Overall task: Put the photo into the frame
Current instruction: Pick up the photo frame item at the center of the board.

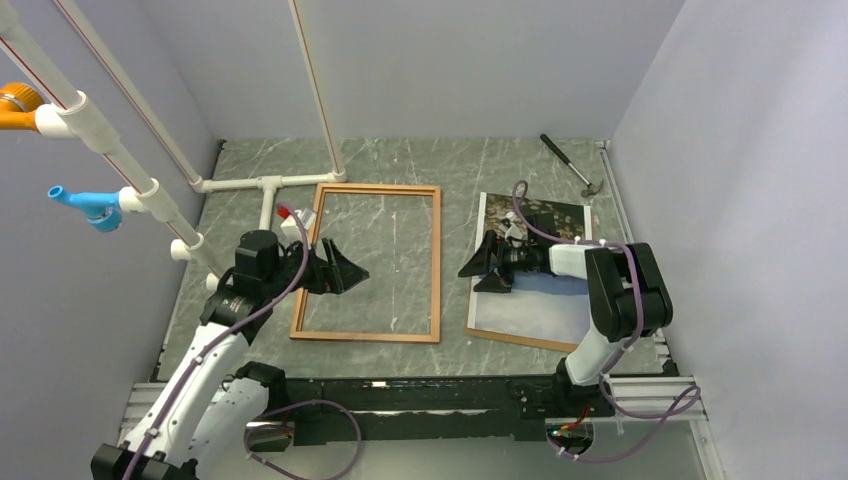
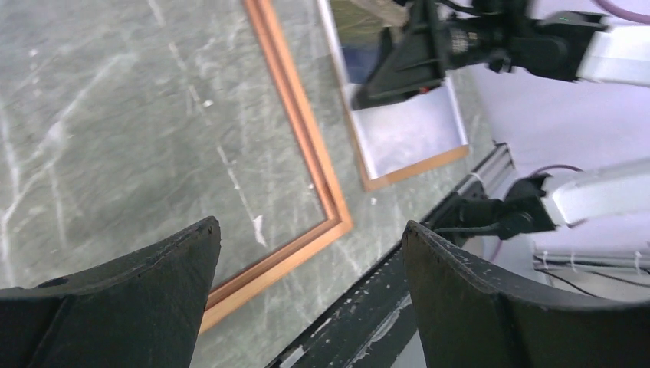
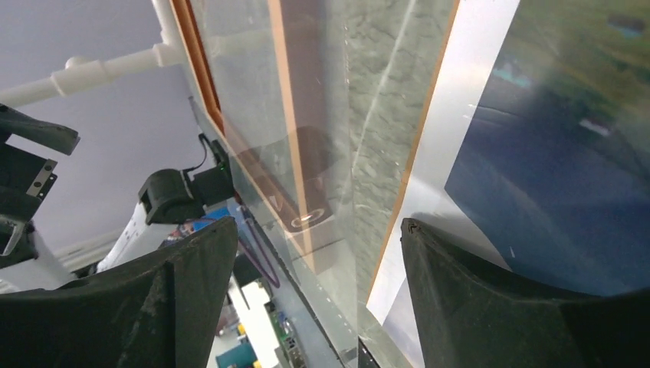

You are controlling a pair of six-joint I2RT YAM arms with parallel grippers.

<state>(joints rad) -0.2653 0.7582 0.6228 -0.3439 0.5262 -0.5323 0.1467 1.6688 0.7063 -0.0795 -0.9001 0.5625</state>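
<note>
The frame [image 1: 437, 262], thin reddish-brown rails, lies flat mid-table with marble showing through it. The photo [image 1: 525, 305] lies picture-up to its right on a brown backing panel [image 1: 515, 339]. My left gripper [image 1: 350, 272] hovers open over the frame's left half, empty. In the left wrist view its near-right corner [image 2: 337, 222] shows between the fingers. My right gripper [image 1: 478, 270] hangs open at the photo's left edge, holding nothing. The right wrist view shows the photo [image 3: 552, 153], its white margin by one fingertip [image 3: 429, 238], and a frame rail [image 3: 287, 100].
A hammer [image 1: 570, 165] lies at the back right. White pipes [image 1: 265, 185] cross the back left, with blue [image 1: 85, 205] and orange [image 1: 20, 105] fittings. The black table rail [image 1: 420, 395] runs along the near edge. Side walls stand close on both sides.
</note>
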